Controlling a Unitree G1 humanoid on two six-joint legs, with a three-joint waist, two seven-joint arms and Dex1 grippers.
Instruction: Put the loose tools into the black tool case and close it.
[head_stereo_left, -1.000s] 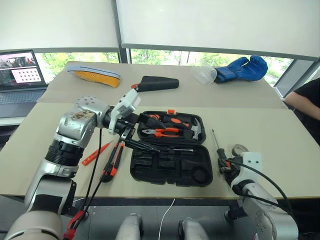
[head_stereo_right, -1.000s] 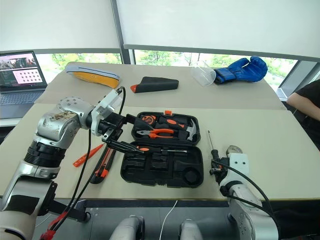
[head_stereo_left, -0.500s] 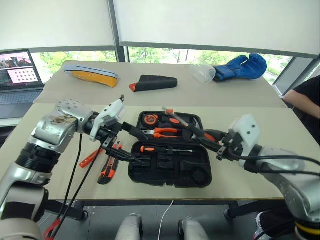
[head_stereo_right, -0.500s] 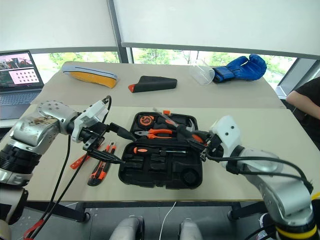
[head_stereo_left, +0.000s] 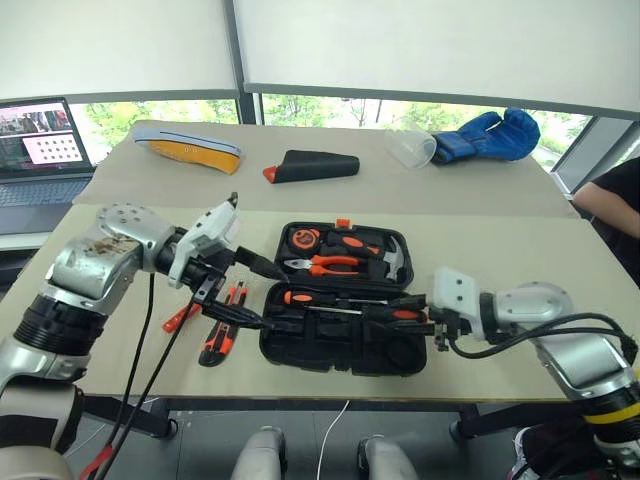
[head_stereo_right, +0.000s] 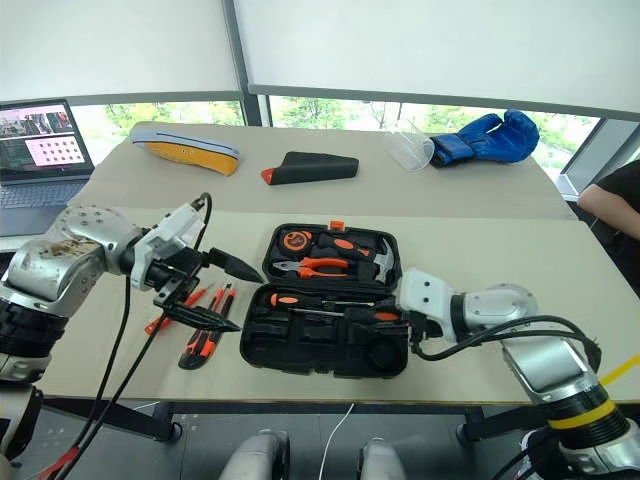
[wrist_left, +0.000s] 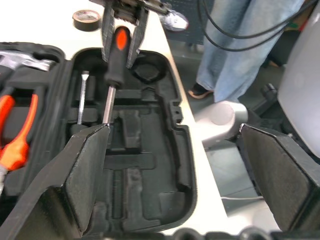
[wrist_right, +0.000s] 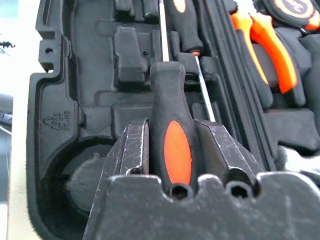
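The black tool case (head_stereo_left: 400, 355) lies open mid-table. One black-and-orange screwdriver (head_stereo_left: 300, 298) rests in its front half. My right gripper (head_stereo_left: 420, 320) is shut on a second screwdriver (wrist_right: 177, 150), held low over that half, beside and parallel to the first one. My left gripper (head_stereo_left: 274, 300) hangs open at the case's left edge, holding nothing. On the table left of the case lie the utility knife (head_stereo_left: 222, 335) and the slim orange tester screwdriver (head_stereo_left: 180, 318). The grey tape roll (wrist_left: 86, 19) sits on the table past the case's right side.
Orange pliers (head_stereo_left: 325, 265), a hammer (head_stereo_left: 395, 262) and a tape measure (head_stereo_left: 300, 240) sit in the case's lid. Further back are a black wedge pouch (head_stereo_left: 315, 165), a clear cup (head_stereo_left: 410, 148), a blue glove (head_stereo_left: 490, 135) and a laptop (head_stereo_left: 40, 150). A person (head_stereo_left: 615, 200) sits at far right.
My right gripper lifted the screwdriver from the table on the right, swung it in and rolled it level over the case's front half. My left gripper drew back leftward.
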